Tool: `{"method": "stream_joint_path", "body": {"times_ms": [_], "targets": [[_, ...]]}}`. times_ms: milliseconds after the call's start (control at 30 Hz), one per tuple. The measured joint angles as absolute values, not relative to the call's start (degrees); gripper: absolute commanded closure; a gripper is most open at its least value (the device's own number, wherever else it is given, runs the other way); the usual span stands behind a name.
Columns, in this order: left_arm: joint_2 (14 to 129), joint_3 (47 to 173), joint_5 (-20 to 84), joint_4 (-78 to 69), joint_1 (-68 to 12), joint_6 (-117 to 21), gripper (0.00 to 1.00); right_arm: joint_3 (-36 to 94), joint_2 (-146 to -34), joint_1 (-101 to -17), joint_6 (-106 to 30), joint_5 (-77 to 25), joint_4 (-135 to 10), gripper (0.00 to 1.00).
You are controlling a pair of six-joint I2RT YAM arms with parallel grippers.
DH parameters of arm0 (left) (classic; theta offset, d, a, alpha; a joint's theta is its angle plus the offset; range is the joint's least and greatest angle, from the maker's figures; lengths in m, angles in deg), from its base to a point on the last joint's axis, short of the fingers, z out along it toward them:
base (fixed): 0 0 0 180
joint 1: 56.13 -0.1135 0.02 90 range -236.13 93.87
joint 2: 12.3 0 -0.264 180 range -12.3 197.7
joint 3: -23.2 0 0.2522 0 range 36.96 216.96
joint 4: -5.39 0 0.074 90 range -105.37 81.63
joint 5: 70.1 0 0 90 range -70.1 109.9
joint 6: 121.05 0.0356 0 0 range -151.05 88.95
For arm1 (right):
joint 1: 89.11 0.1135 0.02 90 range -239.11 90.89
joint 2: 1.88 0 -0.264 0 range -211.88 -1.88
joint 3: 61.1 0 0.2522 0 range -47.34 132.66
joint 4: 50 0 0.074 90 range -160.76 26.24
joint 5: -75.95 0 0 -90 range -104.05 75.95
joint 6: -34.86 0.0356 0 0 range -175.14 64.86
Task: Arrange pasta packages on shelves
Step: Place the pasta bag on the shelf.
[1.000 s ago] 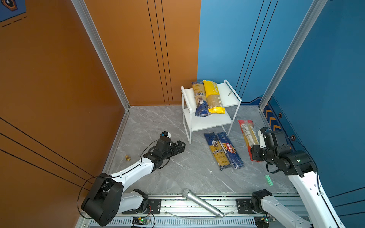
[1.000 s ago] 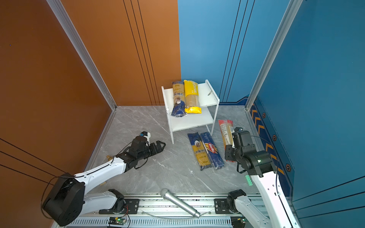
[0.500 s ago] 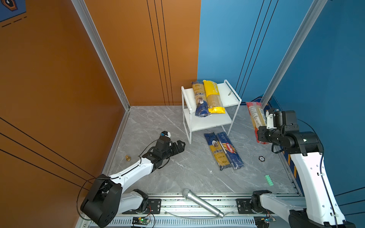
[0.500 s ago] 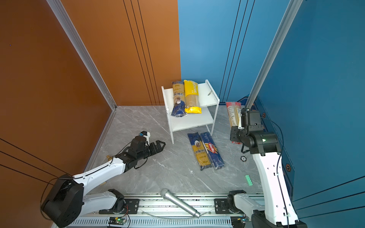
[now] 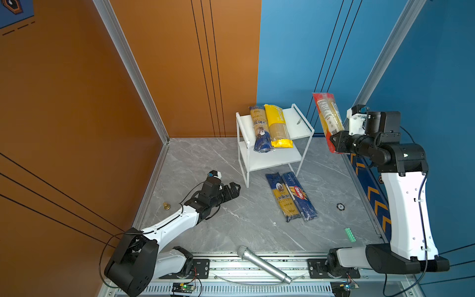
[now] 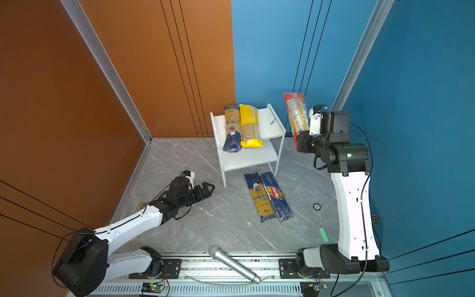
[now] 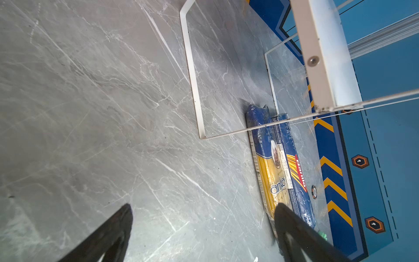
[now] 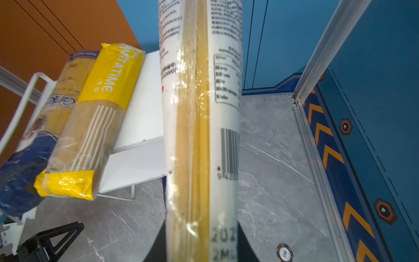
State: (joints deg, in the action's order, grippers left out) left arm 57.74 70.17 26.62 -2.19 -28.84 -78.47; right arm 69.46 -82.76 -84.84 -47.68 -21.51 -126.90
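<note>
Rack (image 5: 272, 160) top holds ankara bag (image 5: 260, 128), yellow bag (image 5: 277, 126). Second ankara (image 5: 282, 196), Barilla bag (image 5: 299, 196) wait on tabletop (image 5: 231, 226) before rack. Right fingers (image 5: 338, 144) pinch red bag (image 5: 327, 115) beside rack; left fingers (image 5: 232, 187) spread.

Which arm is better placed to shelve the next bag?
Right. The right tool grips the red bag, raised beside the rack, whose top board is bare next to the yellow bag. The left tool is open, empty, low over the floor.
</note>
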Motion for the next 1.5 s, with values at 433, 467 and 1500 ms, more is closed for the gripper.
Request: {"method": "stream_joint_path", "body": {"times_ms": [433, 467, 1500], "targets": [[56.63, 70.19, 27.1, -2.96, -29.69, -78.49, 0.02, 76.12, -94.19, -70.96, -47.88, -22.76, -124.14, 1.0], [56.21, 70.19, 27.08, -3.11, -29.74, -78.47, 0.02, 76.3, -94.87, -70.61, -47.88, -22.52, -124.14, 1.0], [52.12, 69.49, 27.01, -5.5, -30.0, -78.47, 0.02, 77.21, -101.34, -70.37, -48.09, -11.98, -121.17, 1.0]]}}
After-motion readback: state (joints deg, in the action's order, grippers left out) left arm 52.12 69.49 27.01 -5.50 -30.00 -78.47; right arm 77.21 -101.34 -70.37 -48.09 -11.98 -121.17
